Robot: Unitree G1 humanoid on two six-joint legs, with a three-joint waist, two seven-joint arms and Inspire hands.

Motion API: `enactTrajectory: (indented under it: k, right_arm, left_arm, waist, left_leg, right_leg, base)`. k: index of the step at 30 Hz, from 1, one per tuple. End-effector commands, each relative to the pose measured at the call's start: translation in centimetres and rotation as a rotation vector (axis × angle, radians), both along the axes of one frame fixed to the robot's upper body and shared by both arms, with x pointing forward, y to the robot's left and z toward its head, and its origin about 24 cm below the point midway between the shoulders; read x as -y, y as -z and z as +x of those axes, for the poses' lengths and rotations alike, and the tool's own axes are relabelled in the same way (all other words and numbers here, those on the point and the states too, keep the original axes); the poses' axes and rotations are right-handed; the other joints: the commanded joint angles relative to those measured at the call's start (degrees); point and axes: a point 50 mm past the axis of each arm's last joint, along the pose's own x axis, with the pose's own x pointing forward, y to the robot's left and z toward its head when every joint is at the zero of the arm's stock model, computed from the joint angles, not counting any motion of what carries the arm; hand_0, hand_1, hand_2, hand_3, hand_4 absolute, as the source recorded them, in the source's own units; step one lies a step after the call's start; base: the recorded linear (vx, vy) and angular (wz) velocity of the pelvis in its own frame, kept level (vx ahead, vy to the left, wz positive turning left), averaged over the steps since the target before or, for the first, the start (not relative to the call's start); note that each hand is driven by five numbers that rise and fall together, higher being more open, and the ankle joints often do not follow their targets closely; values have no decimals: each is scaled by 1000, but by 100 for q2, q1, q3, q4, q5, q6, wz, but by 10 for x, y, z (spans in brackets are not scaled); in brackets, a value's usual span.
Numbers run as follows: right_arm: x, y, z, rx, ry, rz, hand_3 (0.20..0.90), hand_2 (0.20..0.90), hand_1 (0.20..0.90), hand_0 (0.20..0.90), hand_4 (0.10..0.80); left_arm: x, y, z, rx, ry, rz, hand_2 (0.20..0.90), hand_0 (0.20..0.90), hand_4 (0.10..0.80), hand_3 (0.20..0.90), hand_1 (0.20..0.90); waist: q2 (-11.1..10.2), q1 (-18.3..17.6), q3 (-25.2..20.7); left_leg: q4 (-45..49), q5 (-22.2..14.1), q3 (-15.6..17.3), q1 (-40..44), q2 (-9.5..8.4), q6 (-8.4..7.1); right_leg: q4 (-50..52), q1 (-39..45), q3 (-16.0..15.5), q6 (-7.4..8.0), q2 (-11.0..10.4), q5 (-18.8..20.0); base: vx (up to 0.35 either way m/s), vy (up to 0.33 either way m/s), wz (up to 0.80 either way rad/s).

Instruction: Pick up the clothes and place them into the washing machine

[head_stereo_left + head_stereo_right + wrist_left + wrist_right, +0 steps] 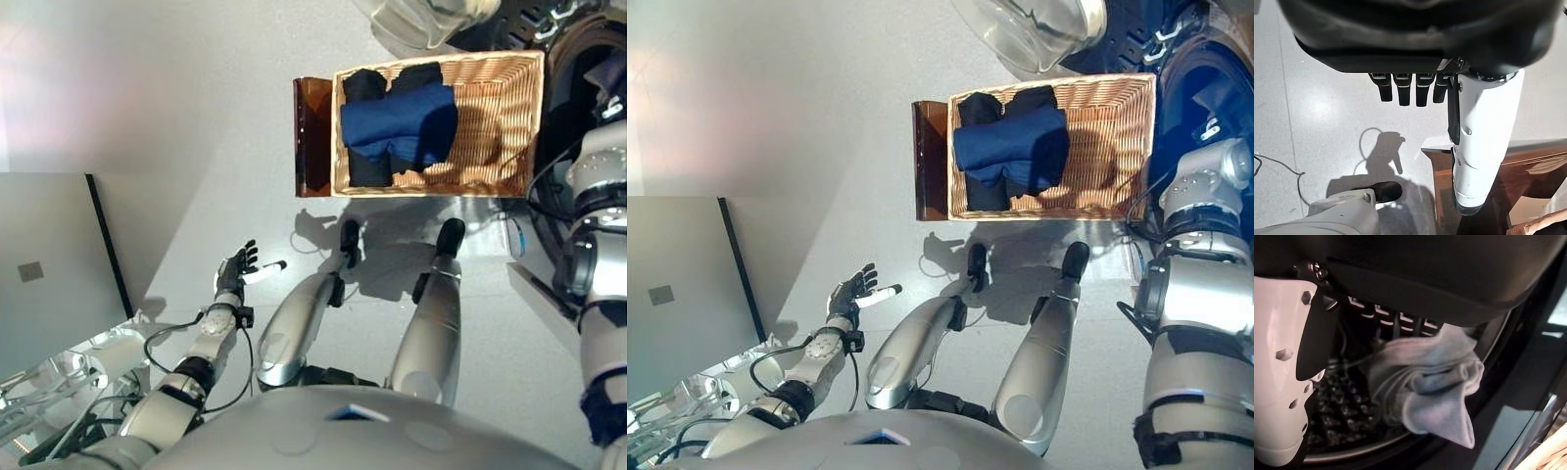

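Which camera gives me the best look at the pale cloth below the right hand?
The right wrist view: the pale grey-blue folded cloth lies below the open right hand in the washing machine's dark drum. Neither eye view nor the left wrist view shows it as well.

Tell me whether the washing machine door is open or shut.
Open: the glass door is swung aside, and a pale cloth lies in the drum.

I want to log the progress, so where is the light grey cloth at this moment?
The light grey cloth shows best in the right wrist view, lying below the open right hand in the washing machine drum; the basket holds only dark clothes.
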Motion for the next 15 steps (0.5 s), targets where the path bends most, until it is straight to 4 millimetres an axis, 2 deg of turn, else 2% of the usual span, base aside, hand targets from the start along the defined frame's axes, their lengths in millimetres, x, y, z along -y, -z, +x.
enactTrajectory:
  k: [1,2,3,4,5,6,10,11,12,13,14,15]
  right_arm:
    - [-31,-39,22,129,-206,-220,900,900,900,900,800]
    - [-37,-29,26,119,-232,-195,900,900,900,900,800]
    - [-37,-29,26,119,-233,-194,900,900,900,900,800]
    - [-49,-6,31,77,-278,-151,900,900,900,900,800]
    - [-50,-5,31,77,-279,-150,900,900,900,900,800]
    - [-64,19,34,55,-328,-89,900,900,900,900,800]
    - [-96,64,37,-23,-426,0,900,900,900,900,800]
    - [-96,64,37,-23,-427,1,900,900,900,900,800]
    - [-114,82,37,-49,-473,34,900,900,900,900,800]
    - [-114,82,37,-49,-473,34,900,900,900,900,800]
    - [-128,98,34,-73,-511,67,900,900,900,900,800]
    - [-128,98,34,-74,-512,68,900,900,900,900,800]
  left_arm:
    - [-38,9,-17,-84,-57,98,900,900,800,900,900]
    - [-38,9,-16,-86,-59,96,900,900,800,900,900]
    - [-38,9,-16,-87,-59,97,900,900,800,900,900]
    - [-37,12,-19,-105,-62,89,900,900,800,900,900]
    - [-37,12,-20,-105,-62,89,900,900,800,900,900]
    - [-37,13,-21,-119,-64,87,900,900,800,900,900]
    - [-40,15,-23,-141,-65,101,900,900,800,900,900]
    - [-41,15,-23,-142,-65,102,900,900,800,900,900]
    - [-44,15,-23,-144,-73,111,900,900,800,900,900]
    - [-44,15,-23,-144,-73,111,900,900,800,900,900]
    - [-47,15,-24,-154,-77,123,900,900,800,900,900]
    - [-47,15,-24,-155,-77,124,900,900,800,900,900]
  waist:
    - [-404,117,-653]
    - [-432,115,-651]
    - [-436,113,-651]
    - [-489,110,-641]
    - [-491,105,-643]
    - [-538,110,-621]
    - [-629,113,-549]
    - [-633,109,-548]
    - [-676,118,-500]
    - [-676,117,-500]
    - [-720,127,-451]
    - [-723,123,-453]
  left_leg:
    - [130,-107,50,-266,-226,-226]
    - [135,-110,51,-264,-219,-225]
    - [135,-110,51,-264,-219,-225]
    - [134,-108,43,-251,-202,-222]
    - [133,-108,40,-248,-202,-223]
    - [135,-107,14,-225,-184,-219]
    - [180,-104,-15,-220,-175,-213]
    - [183,-105,-16,-220,-176,-213]
    - [221,-108,-34,-230,-176,-210]
    - [221,-108,-35,-230,-176,-210]
    - [273,-107,-64,-257,-177,-205]
    - [275,-108,-66,-257,-178,-205]
  right_leg:
    - [-16,363,-151,-371,277,-448]
    - [-34,380,-161,-373,284,-436]
    - [-37,382,-161,-373,285,-435]
    - [-89,438,-184,-377,295,-417]
    - [-94,444,-186,-377,295,-416]
    - [-110,484,-208,-380,306,-408]
    - [-116,538,-249,-389,314,-385]
    - [-116,541,-251,-389,313,-386]
    - [-97,559,-284,-397,316,-392]
    - [-97,560,-284,-397,316,-392]
    - [-92,578,-305,-406,317,-387]
    - [-92,579,-307,-406,316,-388]
  base:
    - [-26,-35,-2]
    - [-21,-27,-5]
    - [-20,-21,-5]
    - [0,0,0]
    - [-25,-43,-4]
    - [-17,-31,-7]
    - [-21,-19,-3]
    - [-30,-27,9]
    - [-19,-16,9]
    - [-35,-32,9]
    - [0,0,0]
    - [-38,-26,4]
